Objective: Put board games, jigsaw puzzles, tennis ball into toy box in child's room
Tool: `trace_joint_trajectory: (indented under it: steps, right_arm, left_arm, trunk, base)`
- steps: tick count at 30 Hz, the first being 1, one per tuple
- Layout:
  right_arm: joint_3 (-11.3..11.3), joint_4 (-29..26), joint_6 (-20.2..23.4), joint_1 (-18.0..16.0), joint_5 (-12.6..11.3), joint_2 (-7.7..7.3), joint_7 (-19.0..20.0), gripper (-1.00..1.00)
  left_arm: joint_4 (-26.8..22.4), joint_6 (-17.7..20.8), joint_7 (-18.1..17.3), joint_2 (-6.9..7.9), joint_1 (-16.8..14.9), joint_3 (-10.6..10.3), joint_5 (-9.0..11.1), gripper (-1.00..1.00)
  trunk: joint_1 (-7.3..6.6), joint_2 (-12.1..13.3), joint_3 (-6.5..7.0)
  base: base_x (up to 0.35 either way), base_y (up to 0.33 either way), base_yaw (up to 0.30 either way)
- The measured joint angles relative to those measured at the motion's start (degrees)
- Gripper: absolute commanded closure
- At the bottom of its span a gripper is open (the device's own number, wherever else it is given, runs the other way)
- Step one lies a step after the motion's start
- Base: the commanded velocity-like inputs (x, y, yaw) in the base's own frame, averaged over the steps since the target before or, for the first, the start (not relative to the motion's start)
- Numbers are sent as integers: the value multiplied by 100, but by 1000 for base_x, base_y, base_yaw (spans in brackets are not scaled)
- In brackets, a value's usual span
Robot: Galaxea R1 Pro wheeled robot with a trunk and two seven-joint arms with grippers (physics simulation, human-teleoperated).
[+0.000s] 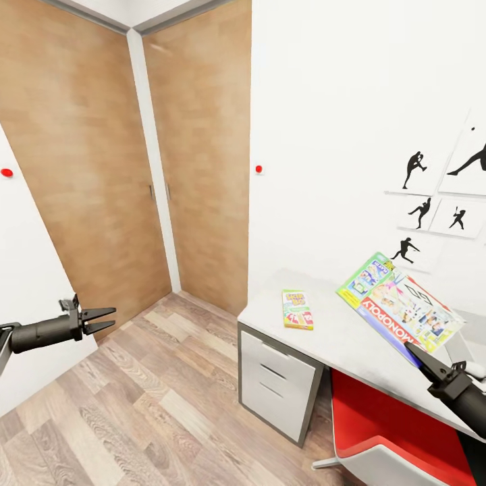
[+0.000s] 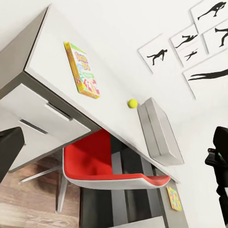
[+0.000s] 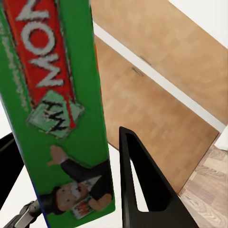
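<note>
Right gripper has its jaws clamped on the edge of the Monopoly board game, holding it tilted in the air above the table. In the right wrist view the green side of the box sits between the two fingers.

Left gripper hangs over the wood floor near the wooden wardrobe doors, well apart from the table. Jaws wide open, holding nothing.

SKIP-BO board game lies flat on the table near its drawer end. In the left wrist view the tennis ball rests on the table just beside the grey toy box; can't tell if they touch. A small colourful box is below the tabletop's edge, by the grey panel at the table's far end. Red chair is tucked under the table.
</note>
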Motion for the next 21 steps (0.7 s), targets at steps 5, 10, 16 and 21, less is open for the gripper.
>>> trace_joint_trajectory:
  steps: [5,10,16,21]
  right_arm:
    - [-8,-12,7,1,-5,-17,-23,100]
    - [-10,-7,23,3,-6,-41,-28,100]
    - [-17,0,37,3,-3,-47,-24,100]
    - [-18,2,37,3,0,-48,-17,100]
  left_arm:
    - [-1,-5,4,-1,0,0,0,-100]
    - [0,-10,6,-4,-2,-1,0,-100]
    - [0,-11,-1,-2,-2,-1,1,-100]
    - [2,-11,-2,4,-2,-1,2,-100]
  trunk:
    - [0,0,0]
    - [0,0,0]
    - [0,0,0]
    - [0,0,0]
  base:
    - [0,0,-23]
    - [0,0,-206]
    - [0,0,-270]
    - [0,0,-278]
